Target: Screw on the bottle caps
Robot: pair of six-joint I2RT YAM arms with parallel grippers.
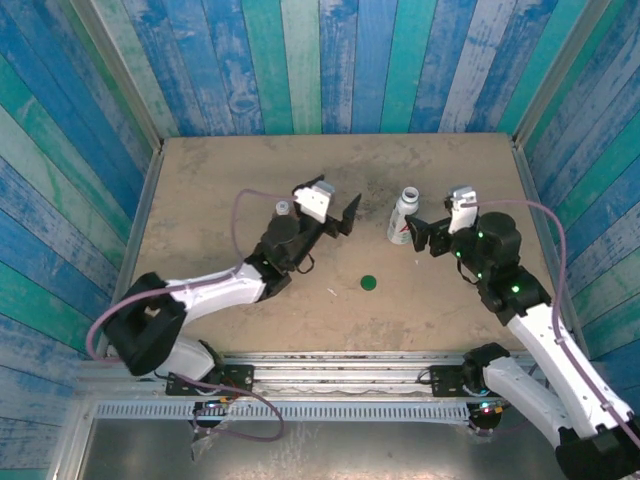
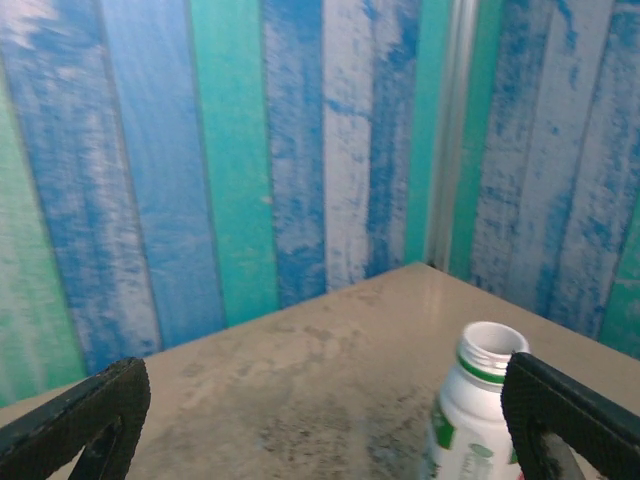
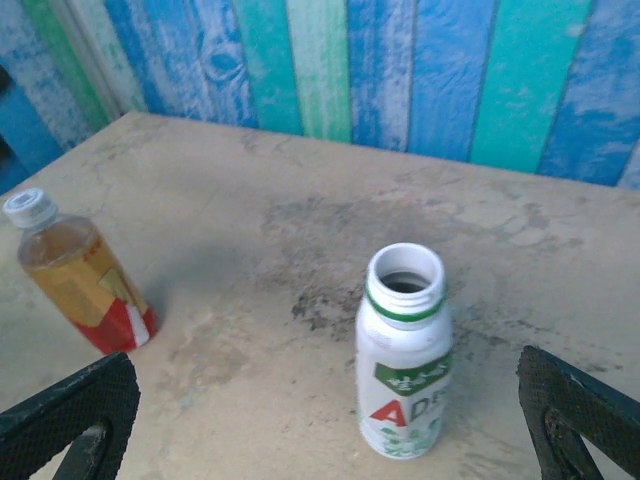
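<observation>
Wooden planks [image 1: 300,60] painted blue and green walled your tan table [image 1: 440,300]. Your left gripper [image 2: 325,440] stood wide and so did your right gripper [image 3: 325,400], neither holding anything. Between them the white bottle [image 3: 404,350] stood upright and uncapped, with a red "AD" legible under a green panel too small to read. The red-labelled amber bottle [image 3: 80,280] wore the white cap [image 3: 27,207], close beside your left arm. The green cap [image 1: 368,283] lay flat on bare table, nearer the bases.

On the tabletop [image 1: 220,170], the open bottle [image 1: 404,216] stands right of the capped bottle [image 3: 75,285]; a loose cap [image 1: 368,283] lies before them.
</observation>
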